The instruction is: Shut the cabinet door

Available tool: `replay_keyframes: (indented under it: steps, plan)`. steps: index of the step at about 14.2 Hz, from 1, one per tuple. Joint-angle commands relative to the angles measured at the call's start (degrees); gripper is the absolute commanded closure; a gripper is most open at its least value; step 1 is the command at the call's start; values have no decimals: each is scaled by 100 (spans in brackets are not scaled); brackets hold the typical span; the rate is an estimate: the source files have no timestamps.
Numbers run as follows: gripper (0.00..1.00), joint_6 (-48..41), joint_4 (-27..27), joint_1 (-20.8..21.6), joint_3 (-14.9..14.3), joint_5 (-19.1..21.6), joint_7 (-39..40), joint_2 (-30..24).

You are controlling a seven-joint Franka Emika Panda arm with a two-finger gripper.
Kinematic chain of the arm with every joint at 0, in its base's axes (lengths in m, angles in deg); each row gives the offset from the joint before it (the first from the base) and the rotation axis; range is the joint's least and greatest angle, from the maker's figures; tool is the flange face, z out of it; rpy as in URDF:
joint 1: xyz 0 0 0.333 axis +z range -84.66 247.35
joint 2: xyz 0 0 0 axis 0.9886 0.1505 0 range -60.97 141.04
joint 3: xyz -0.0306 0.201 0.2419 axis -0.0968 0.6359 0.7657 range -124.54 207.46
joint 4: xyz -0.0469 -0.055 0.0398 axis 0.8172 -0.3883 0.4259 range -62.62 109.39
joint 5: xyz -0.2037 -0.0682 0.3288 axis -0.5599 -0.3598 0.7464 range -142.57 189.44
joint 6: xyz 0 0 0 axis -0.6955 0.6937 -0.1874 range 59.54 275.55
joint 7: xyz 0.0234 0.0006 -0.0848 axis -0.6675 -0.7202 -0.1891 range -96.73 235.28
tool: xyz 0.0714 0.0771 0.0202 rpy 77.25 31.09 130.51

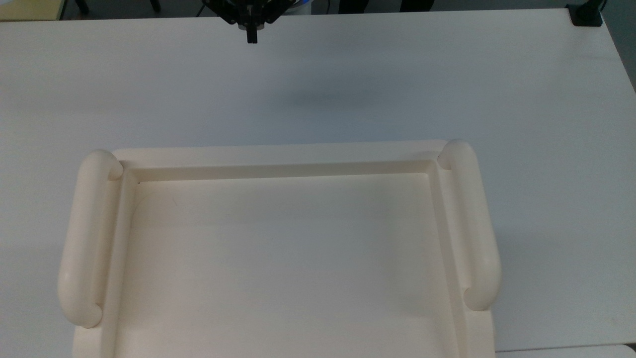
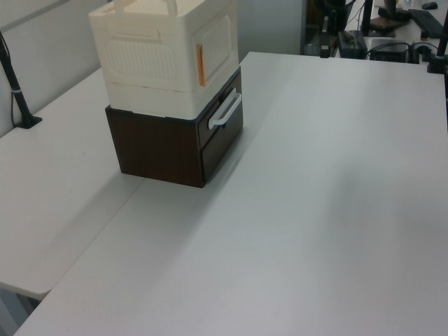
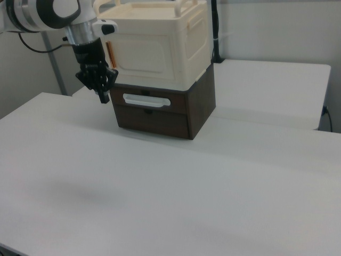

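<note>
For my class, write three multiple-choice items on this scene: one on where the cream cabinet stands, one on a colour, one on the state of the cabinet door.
1. What does the cabinet stand on?
A. a dark brown drawer unit
B. the bare table
C. a chair

2. What colour is the handle on the drawer unit?
A. red
B. white
C. black

3. How is the cabinet door?
A. hanging wide open
B. lifted off
C. shut flat against the front

Key: 1 A, the right view shows the cream box resting on the brown unit. 2 B, the pale bar stands out on the dark front. 3 C, the panel lies flush, and the hand hangs apart from it, fingers together.
</note>
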Motion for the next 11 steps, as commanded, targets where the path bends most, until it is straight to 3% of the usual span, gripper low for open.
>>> replay_keyframes:
  steps: [1,2,3,4,11]
  plan:
    - [37,-325,242,-104,76,-74,76,-264]
    - [27,-342,250,-104,67,-82,76,-265]
    - [8,-343,251,-104,58,-82,67,-265]
    - [1,-343,268,-104,49,-82,32,-265]
    - [0,-255,286,-174,14,-74,-29,-273]
